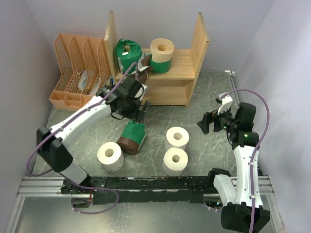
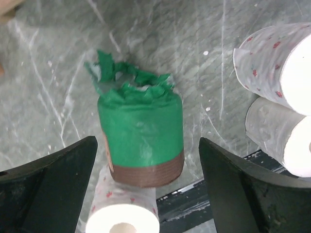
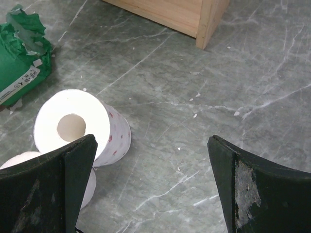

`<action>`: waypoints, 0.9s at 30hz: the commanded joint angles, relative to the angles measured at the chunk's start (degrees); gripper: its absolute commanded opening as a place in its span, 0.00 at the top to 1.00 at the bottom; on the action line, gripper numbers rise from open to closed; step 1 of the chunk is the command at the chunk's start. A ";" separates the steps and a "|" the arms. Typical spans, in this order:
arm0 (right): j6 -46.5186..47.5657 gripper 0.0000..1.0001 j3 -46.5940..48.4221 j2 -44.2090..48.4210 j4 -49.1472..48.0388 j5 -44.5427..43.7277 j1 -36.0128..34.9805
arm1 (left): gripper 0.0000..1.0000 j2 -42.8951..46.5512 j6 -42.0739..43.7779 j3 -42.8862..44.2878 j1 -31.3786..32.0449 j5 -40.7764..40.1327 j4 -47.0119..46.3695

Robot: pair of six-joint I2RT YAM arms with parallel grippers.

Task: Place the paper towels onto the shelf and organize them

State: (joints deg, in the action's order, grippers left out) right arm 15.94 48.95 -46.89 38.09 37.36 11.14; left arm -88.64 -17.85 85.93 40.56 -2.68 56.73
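Okay, lower the wide-open left gripper (image 1: 140, 110) straight onto the green-wrapped roll (image 1: 132, 137) lying sideways on the table (image 1: 206, 99), short of the shelf (image 1: 182, 65). Squeeze mid-body, not the torn crinkly end.

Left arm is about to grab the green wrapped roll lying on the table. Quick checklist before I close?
1. Left gripper open: ok, jaws wide.
2. Green roll centred in it: ok.
3. Gap to the white roll by its brown end: cannot tell.
4. Free space on the shelf top board: ok, only a narrow strip at the right end bare.
5. Right gripper out of the way: ok, open, off right.
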 commanded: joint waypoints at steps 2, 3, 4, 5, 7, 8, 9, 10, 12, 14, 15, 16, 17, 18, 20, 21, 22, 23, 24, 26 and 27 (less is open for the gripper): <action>1.18 0.00 0.07 1.42 0.64 1.38 -0.41 | 0.02 -7.24 10.88 8.13 0.66 4.94 1.13; 1.10 0.00 0.01 1.64 0.65 1.36 -0.41 | 0.02 -8.01 11.57 8.75 0.66 4.97 0.78; 1.12 0.00 -0.05 1.88 0.54 1.33 -0.41 | 0.02 -8.41 11.91 8.99 0.50 4.96 -0.16; 1.03 0.00 -0.08 2.08 0.42 1.27 -0.38 | 0.01 -9.25 11.84 9.74 0.53 4.02 -0.57; 1.09 0.00 -0.15 2.44 0.47 2.41 -0.38 | 0.01 -11.02 9.37 11.55 0.34 1.23 0.10; 2.05 0.00 -0.25 2.43 0.90 4.17 -0.41 | 0.02 -11.78 8.51 12.54 0.39 0.85 1.14; 3.28 0.00 -0.37 2.42 1.13 6.55 -0.40 | 0.03 -12.01 7.06 13.28 0.39 0.57 2.02; 5.49 0.00 -0.12 2.20 1.61 9.07 -0.55 | 0.03 -10.96 5.41 12.67 0.51 0.06 1.61; 12.23 0.00 1.73 1.07 4.47 15.12 -0.59 | 0.02 -6.02 2.30 9.09 0.55 -0.11 -2.61; 15.85 0.00 4.36 -0.13 5.39 18.39 -0.54 | 0.01 0.53 -1.35 3.36 0.52 -2.59 -7.11; 17.34 0.00 5.33 -0.88 5.66 19.68 -0.53 | 0.00 4.41 -4.49 1.78 0.43 -4.50 -7.93; 18.96 0.00 6.06 -1.74 6.13 21.42 -0.57 | 0.00 6.59 -7.24 0.60 0.47 -5.92 -8.19; 20.49 0.00 6.43 -2.46 6.37 23.38 -0.55 | 0.00 8.79 -9.34 -0.24 0.48 -7.83 -8.00; 21.32 0.00 6.34 -3.06 5.86 25.32 -0.58 | 0.00 10.90 -10.97 -1.30 0.49 -8.88 -7.81; 18.58 0.00 5.25 -3.74 2.13 28.15 -0.59 | 0.01 15.37 -14.42 -3.85 0.53 -11.03 -8.56; 16.15 0.00 4.55 -4.00 -0.62 28.88 -0.60 | 0.01 17.53 -16.15 -5.36 0.57 -12.51 -8.69; 14.34 0.00 3.85 -4.42 -3.30 29.73 -0.59 | 0.01 19.65 -18.10 -6.50 0.55 -14.27 -8.26; 13.77 0.00 3.38 -5.10 -5.02 30.35 -0.59 | 0.02 21.51 -20.25 -7.47 0.54 -16.78 -7.35; 13.98 0.00 3.20 -6.01 -5.94 31.27 -0.59 | 0.02 23.29 -22.45 -8.52 0.53 -18.11 -6.47; 13.09 0.00 3.63 -8.57 -8.59 32.21 -1.16 | 0.04 26.67 -25.96 -11.46 0.54 -19.22 -5.32; 12.51 0.00 4.52 -10.56 -9.16 32.00 -2.02 | 0.05 28.47 -27.61 -12.87 0.56 -19.21 -5.29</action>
State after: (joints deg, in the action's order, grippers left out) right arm 30.65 52.88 -53.34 35.53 65.14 10.72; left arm -63.92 -35.42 77.91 41.08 -16.10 49.95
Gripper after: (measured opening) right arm 1.000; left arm 0.968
